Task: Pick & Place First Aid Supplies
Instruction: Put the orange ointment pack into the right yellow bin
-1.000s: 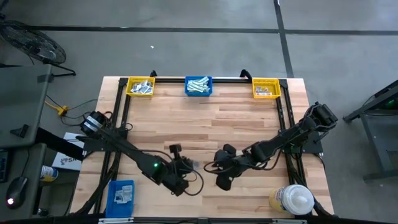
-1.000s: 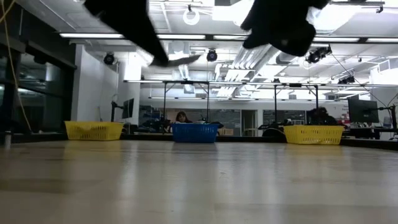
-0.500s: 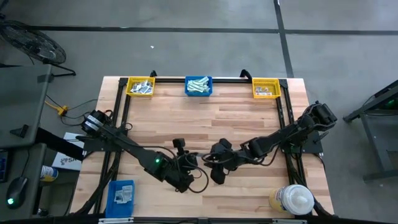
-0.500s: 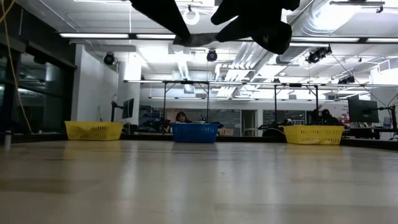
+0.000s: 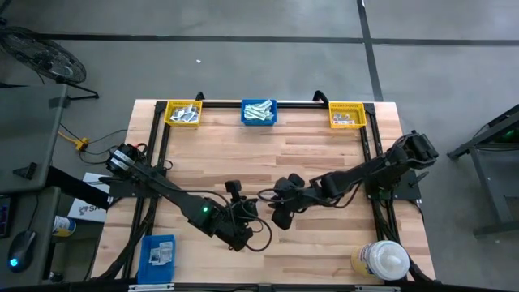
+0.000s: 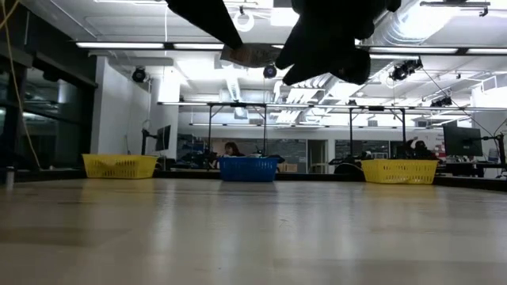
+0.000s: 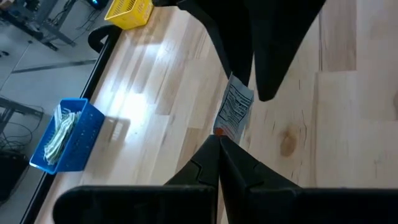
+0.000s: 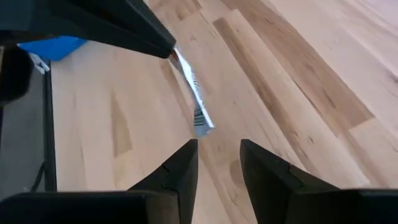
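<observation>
One small white packet (image 7: 235,112) with dark print and a bit of orange at one end hangs in the air over the middle of the wooden table (image 5: 324,154), pinched at its end by the left gripper (image 7: 217,140), whose two fingers are squeezed together on it. The right gripper (image 8: 217,152) is just beside the packet's free end, with its fingers (image 8: 180,168) apart and a gap between them, not touching the paper yet. It looks like a hand-off from one arm to the other. To do it well, the right gripper should slide in so the free end sits between its fingers, close gently on the flat sides, and only then should the left one let go. If the left lets go too soon, the thin paper will flutter down to the table. At the far edge sit a yellow bin (image 5: 182,113), a blue bin (image 5: 259,112) and another yellow bin (image 5: 346,116), each with more packets inside. Another blue bin (image 5: 158,251) is at the near left, and a big white-capped bottle (image 5: 379,259) is at the near right. A second ago the two grippers were farther apart; the right arm has since swung in toward the left one, and the left gripper has come up toward the middle.
</observation>
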